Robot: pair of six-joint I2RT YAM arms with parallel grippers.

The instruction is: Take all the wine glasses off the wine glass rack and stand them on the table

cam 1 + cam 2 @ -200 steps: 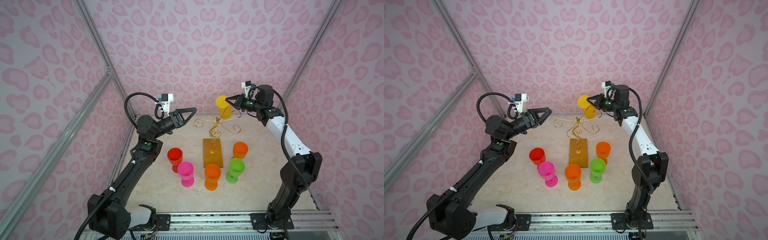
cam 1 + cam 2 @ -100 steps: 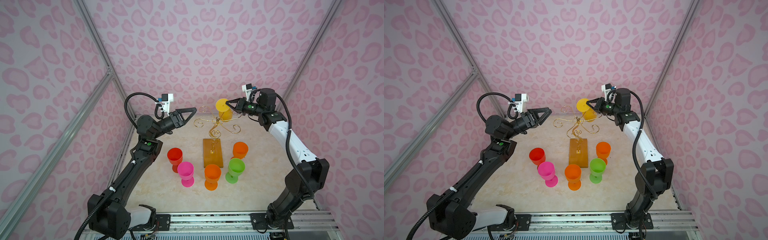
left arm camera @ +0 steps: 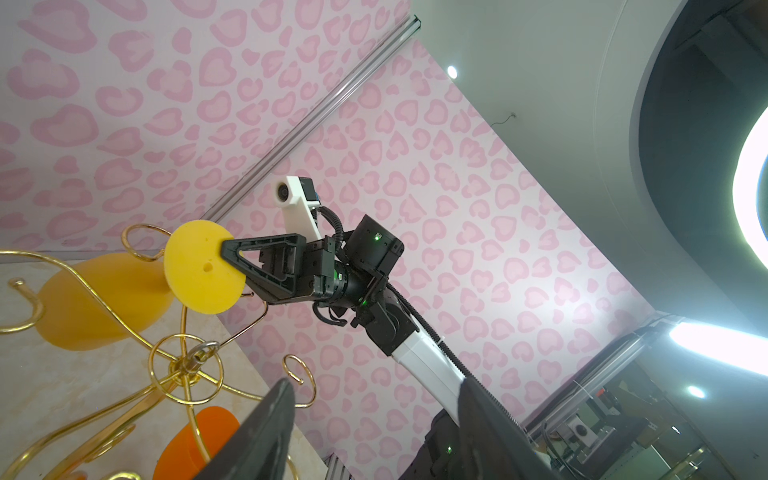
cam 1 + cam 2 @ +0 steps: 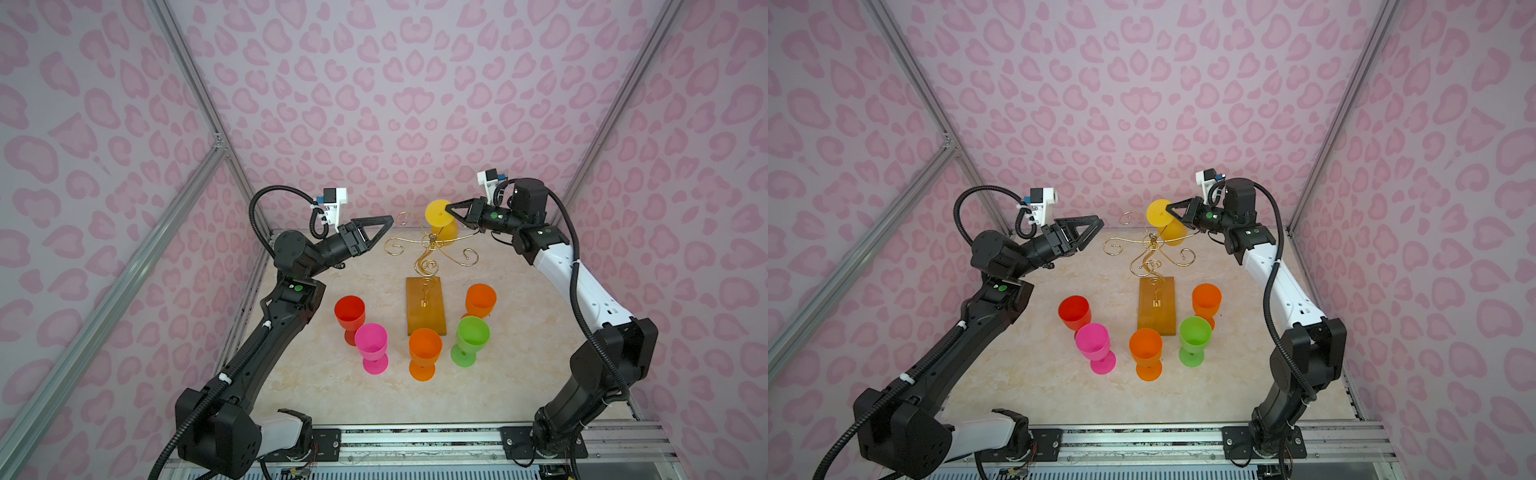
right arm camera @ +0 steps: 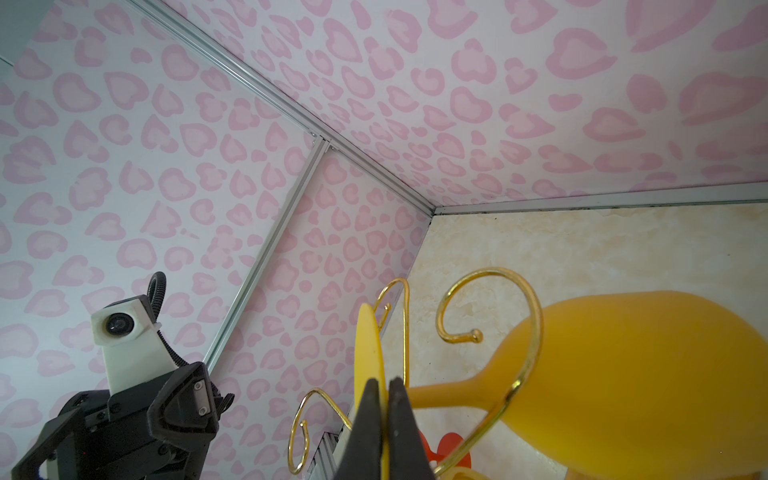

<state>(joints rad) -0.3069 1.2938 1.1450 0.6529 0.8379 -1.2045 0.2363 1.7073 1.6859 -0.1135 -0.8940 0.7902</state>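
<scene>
In both top views we are seeing the right gripper point(image 4: 448, 208) reaching in from 2 o'clock toward the top of the wine glass rack point(image 4: 424, 318). Its jaws are pinching tight on the rim of the round foot of the yellow wine glass point(image 4: 435, 213). The right wrist view is showing both fingers point(image 5: 365, 419) pressing flat on that thin foot while the stem is passing inside one curled gold arm. The glass is hanging tilted, bowl down, at the rack's 12 o'clock side.

We are finding the left gripper point(image 4: 389, 219) hovering at 10 o'clock of the rack's arms, clear of the wire, jaws partly apart and gripping nothing.

On the table point(image 4: 519, 374), five glasses are standing around the amber base:
- the red glass point(image 4: 350, 309) at 9 o'clock
- the pink glass point(image 4: 371, 340) at 8
- the orange glass point(image 4: 424, 347) at 6
- the green glass point(image 4: 473, 334) at 4
- the second orange glass point(image 4: 481, 299) at 3
</scene>
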